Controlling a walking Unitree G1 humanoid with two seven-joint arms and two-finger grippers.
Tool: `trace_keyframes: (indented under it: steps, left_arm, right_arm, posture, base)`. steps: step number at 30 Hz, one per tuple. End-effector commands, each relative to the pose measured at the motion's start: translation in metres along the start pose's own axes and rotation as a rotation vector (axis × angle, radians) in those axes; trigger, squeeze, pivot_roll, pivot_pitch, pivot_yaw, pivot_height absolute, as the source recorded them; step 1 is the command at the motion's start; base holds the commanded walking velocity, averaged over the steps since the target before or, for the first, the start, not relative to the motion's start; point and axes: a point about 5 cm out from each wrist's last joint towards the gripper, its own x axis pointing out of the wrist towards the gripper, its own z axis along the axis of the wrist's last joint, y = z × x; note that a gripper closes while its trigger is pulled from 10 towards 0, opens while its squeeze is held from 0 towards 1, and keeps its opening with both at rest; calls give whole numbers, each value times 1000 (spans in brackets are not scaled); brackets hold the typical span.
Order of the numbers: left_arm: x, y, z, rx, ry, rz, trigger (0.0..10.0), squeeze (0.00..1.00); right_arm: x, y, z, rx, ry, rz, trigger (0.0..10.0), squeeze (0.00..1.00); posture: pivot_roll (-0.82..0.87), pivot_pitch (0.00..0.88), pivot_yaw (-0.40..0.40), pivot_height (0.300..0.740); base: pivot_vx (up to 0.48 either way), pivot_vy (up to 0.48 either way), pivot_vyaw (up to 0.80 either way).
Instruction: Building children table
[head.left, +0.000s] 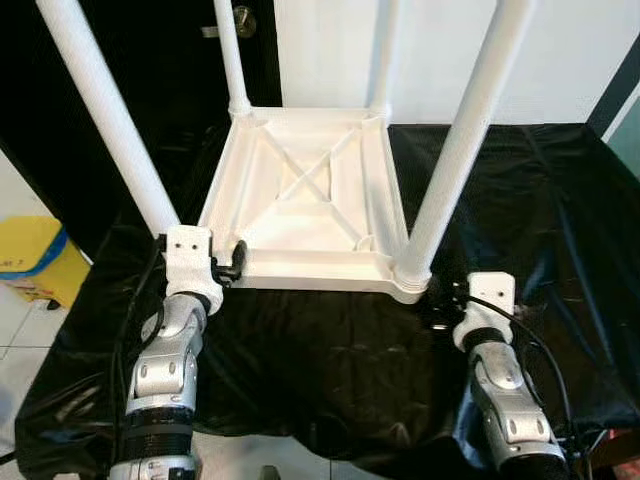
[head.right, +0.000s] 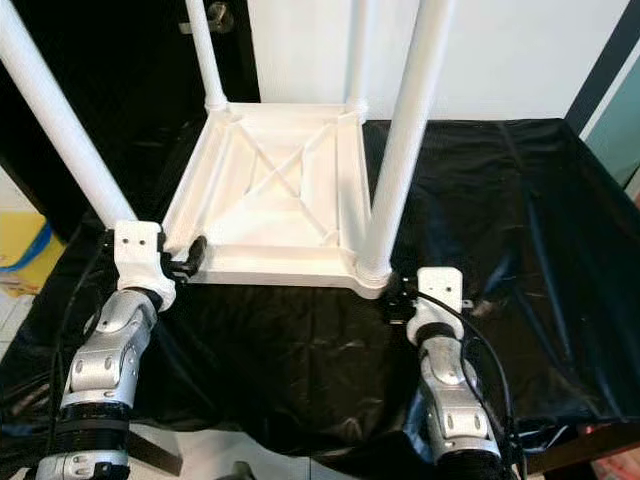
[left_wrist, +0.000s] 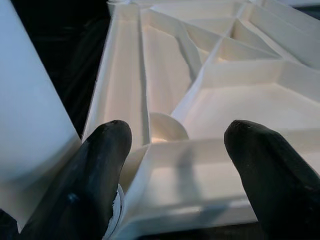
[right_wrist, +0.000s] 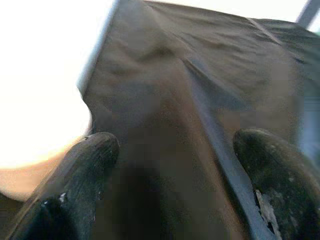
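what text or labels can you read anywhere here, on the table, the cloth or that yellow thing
No text can be read.
White table, upside down: no print or label on its underside or legs.
Black cloth: plain.
Yellow object on the floor: a faint dark mark near its edge, too small and blurred to read.
Left gripper and right gripper: no markings visible.

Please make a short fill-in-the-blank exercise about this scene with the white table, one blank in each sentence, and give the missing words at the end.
1. The white table lies upside down with ____ legs pointing up.
2. It rests on a ____ sheet that covers the surface.
3. The left gripper, fingers ____, is at the table's near edge beside a leg.
4. At the picture's left edge, on the floor, lies a ____ object with a blue stripe.

Missing words: four; black; open; yellow
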Motion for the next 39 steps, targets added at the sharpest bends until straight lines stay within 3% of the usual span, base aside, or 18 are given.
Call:
trace_keyframes:
  steps: [1,9,11,13,14,20,21,25,29,32,39]
  left_arm:
    - [-4,-12,-3,3,22,-112,10000,0]
    - [-23,-41,-1,51,16,-403,10000,0]
    - [-31,-51,-1,64,16,-499,10000,0]
    - [-34,-53,0,69,15,-525,10000,0]
    - [-36,-54,1,66,15,-547,10000,0]
    - [-44,-54,12,66,-9,-611,10000,0]
    - [-47,-54,16,74,-21,-638,10000,0]
    - [-53,-54,22,83,-29,-700,10000,0]
    - [-55,-54,24,96,-34,-716,10000,0]
    - [-57,-57,31,90,-54,-752,10000,0]
    - [-63,-65,40,84,-89,-838,10000,0]
  right_arm:
    - [-5,-8,-6,-35,33,-54,10000,0]
    - [-22,-15,-16,-69,66,-52,10000,0]
    - [-30,-16,-15,-74,47,7,10000,0]
    - [-33,-15,-13,-67,31,42,10000,0]
    - [-36,-14,-8,-52,8,83,10000,1000]
    - [-46,-8,20,-1,-122,239,10000,1000]
    - [-50,-7,31,23,-166,304,10000,0]
    - [-59,-5,50,44,-227,451,10000,0]
    - [-62,-5,60,29,-261,509,10000,0]
    - [-56,-2,82,36,-318,540,10000,0]
    - [-44,15,104,88,-372,566,10000,0]
  posture:
    - [-21,63,2,740]
    - [-24,64,8,740]
    - [-27,63,13,740]
    - [-27,63,13,740]
    - [-30,63,16,740]
    - [-33,66,19,740]
    - [-36,68,22,740]
    - [-40,67,29,740]
    - [-44,67,33,740]
    - [-48,61,34,740]
    - [-45,53,32,740]
  base:
    - [0,0,0]
    - [0,0,0]
    - [0,0,0]
    - [0,0,0]
    - [0,0,0]
    - [0,0,0]
    - [0,0,0]
    - [0,0,0]
    - [0,0,0]
    - [0,0,0]
    - [0,0,0]
